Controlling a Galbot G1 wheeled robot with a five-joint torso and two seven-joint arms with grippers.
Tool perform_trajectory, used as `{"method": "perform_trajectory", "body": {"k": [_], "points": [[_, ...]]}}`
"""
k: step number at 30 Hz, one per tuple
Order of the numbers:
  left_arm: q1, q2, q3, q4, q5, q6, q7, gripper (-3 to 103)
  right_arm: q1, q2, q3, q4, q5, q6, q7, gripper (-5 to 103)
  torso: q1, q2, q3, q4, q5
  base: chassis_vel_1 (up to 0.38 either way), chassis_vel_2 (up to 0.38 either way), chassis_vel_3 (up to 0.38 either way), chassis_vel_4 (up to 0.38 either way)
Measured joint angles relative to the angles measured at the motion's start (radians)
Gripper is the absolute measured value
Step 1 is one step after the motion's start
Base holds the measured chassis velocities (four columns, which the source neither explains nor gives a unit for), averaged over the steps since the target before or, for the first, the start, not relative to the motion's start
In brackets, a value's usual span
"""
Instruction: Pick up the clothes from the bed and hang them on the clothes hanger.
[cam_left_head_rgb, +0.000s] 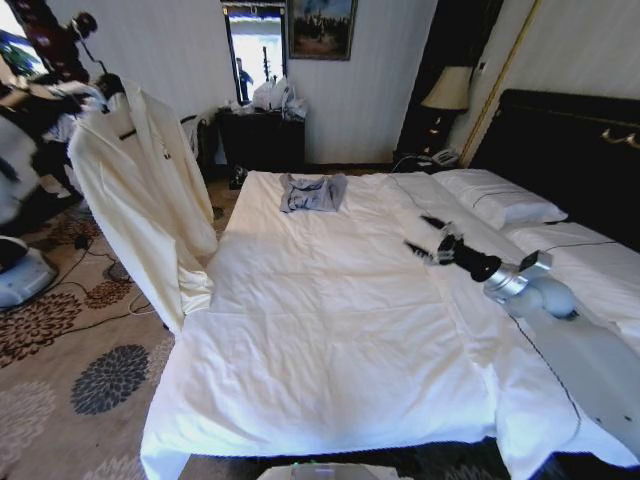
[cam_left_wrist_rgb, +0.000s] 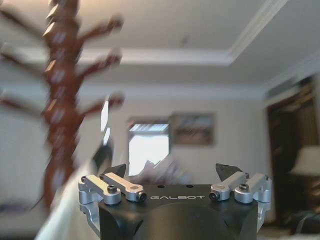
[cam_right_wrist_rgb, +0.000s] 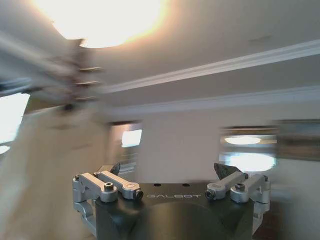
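Observation:
The cream clothes (cam_left_head_rgb: 140, 190) hang off the bed's left side, their shoulders on the black clothes hanger (cam_left_head_rgb: 108, 88) beside the reddish-brown pole stand (cam_left_head_rgb: 60, 40). In the left wrist view my left gripper (cam_left_wrist_rgb: 172, 172) is open with nothing between its fingers; the stand (cam_left_wrist_rgb: 60, 100) rises close by and cream fabric (cam_left_wrist_rgb: 65, 220) shows below it. My right gripper (cam_left_head_rgb: 417, 232) hovers open over the right half of the white bed (cam_left_head_rgb: 330, 330), holding nothing. Its own view shows the open right gripper (cam_right_wrist_rgb: 169, 171) with the blurred clothes (cam_right_wrist_rgb: 50, 165) beyond.
A folded grey-blue garment (cam_left_head_rgb: 312, 192) lies near the bed's far end. White pillows (cam_left_head_rgb: 500, 200) rest against the black headboard (cam_left_head_rgb: 570, 140). A lamp (cam_left_head_rgb: 447, 90) stands on a nightstand. Cables (cam_left_head_rgb: 90, 270) trail over the patterned carpet left of the bed.

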Motion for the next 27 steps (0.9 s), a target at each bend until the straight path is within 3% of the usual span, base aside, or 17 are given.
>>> {"method": "perform_trajectory", "body": {"k": [1,2,3,4,5,6,8,9,11,12,15,17,20,27], "points": [[0.1,-0.035,-0.057,-0.061,0.022,0.027,-0.047,100,-0.069,0.027,0.059,0.053,-0.012,-0.004,0.13,100,0.0,0.0,0.0,0.0002,-0.0002,0.0,0.0,0.0,0.0],[0.1,-0.035,-0.057,-0.061,0.022,0.027,-0.047,100,-0.069,0.027,0.059,0.053,-0.012,-0.004,0.13,100,0.0,0.0,0.0,0.0002,-0.0002,0.0,0.0,0.0,0.0],[0.224,-0.081,-0.117,-0.127,0.088,0.029,-0.07,100,-0.145,0.06,0.116,0.1,-0.022,0.007,0.218,100,0.0,0.0,0.0,0.0004,0.0001,0.0,0.0,0.0,0.0],[0.356,-0.13,-0.161,-0.184,0.179,-0.004,-0.067,100,-0.219,0.096,0.161,0.142,-0.041,0.04,0.289,100,0.0,0.0,0.0,0.0003,0.0,0.0,0.0,0.0,0.0],[0.423,-0.158,-0.18,-0.207,0.232,-0.031,-0.058,100,-0.254,0.113,0.181,0.163,-0.054,0.054,0.314,100,0.0,0.0,0.0,0.0001,0.0001,0.0,0.0,0.0,0.0],[0.423,-0.158,-0.18,-0.207,0.232,-0.031,-0.058,100,-0.254,0.113,0.181,0.163,-0.054,0.054,0.314,100,0.0,0.0,0.0,0.0001,0.0001,0.0,0.0,0.0,0.0],[0.631,-0.261,-0.221,-0.264,0.392,-0.128,-0.015,100,-0.36,0.173,0.249,0.228,-0.106,0.083,0.349,100,0.0,0.0,0.0,0.0,0.0001,0.0,0.0,0.0,0.0],[0.767,-0.348,-0.234,-0.292,0.476,-0.186,0.019,100,-0.423,0.219,0.284,0.27,-0.165,0.104,0.354,100,0.0,0.0,0.0,0.0005,-0.0007,0.0,0.0,0.0,0.0],[0.889,-0.458,-0.232,-0.315,0.568,-0.249,0.059,100,-0.499,0.28,0.308,0.324,-0.248,0.12,0.358,100,0.0,0.0,0.0,0.0013,-0.0004,0.0,0.0,0.0,0.0],[0.889,-0.458,-0.232,-0.315,0.568,-0.249,0.059,100,-0.499,0.28,0.308,0.324,-0.248,0.12,0.358,100,0.0,0.0,0.0,0.0013,-0.0004,0.0,0.0,0.0,0.0],[1.032,-0.623,-0.179,-0.341,0.76,-0.355,0.158,100,-0.616,0.46,0.303,0.421,-0.421,0.142,0.367,100,0.0,0.0,0.0,0.0006,0.0001,0.0,0.0,0.0,0.0],[1.05,-0.653,-0.161,-0.348,0.794,-0.373,0.171,100,-0.63,0.499,0.297,0.434,-0.447,0.146,0.367,100,0.0,0.0,0.0,0.0003,0.0005,0.0,0.0,0.0,0.0],[1.1,-0.778,-0.099,-0.384,0.893,-0.418,0.26,100,-0.685,0.665,0.265,0.487,-0.548,0.149,0.359,100,0.0,0.0,0.0,0.0001,0.0001,0.0,0.0,0.0,0.0],[1.101,-0.799,-0.088,-0.39,0.903,-0.421,0.282,100,-0.688,0.682,0.258,0.491,-0.558,0.149,0.349,100,0.0,0.0,0.0,0.0006,0.0001,0.0,0.0,0.0,0.0]]}}
